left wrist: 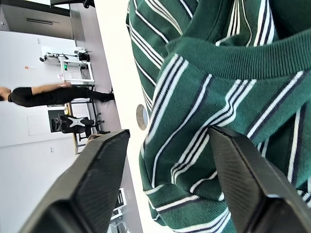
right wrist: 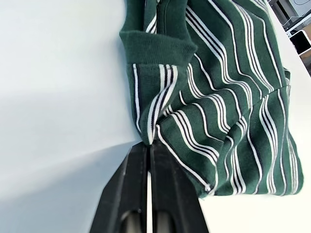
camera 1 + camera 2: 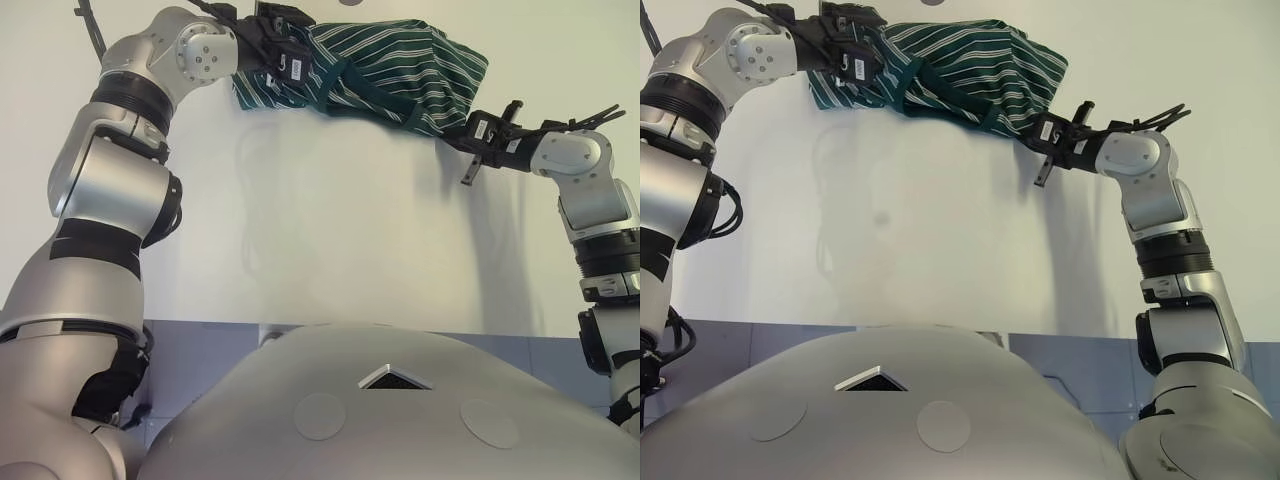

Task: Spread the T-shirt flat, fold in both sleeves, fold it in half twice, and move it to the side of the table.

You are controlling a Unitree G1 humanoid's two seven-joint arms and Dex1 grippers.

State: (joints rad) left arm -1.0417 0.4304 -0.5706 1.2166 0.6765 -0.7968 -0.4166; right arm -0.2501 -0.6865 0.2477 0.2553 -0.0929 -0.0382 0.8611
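T-shirt (image 3: pixel 400 65) — between left tool (image 1: pixel 169 132) and right tool (image 2: pixel 147 145)

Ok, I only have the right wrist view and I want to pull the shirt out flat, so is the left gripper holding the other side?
Observer: No. The left gripper is open, over the striped green T-shirt near its ribbed collar.
Operator: How does the shirt lie overall?
Observer: It is bunched in a heap on the far part of the white table, not spread flat.
Operator: And where are the two grippers on that heap?
Observer: The left gripper is at its left end, the right gripper at its right end.
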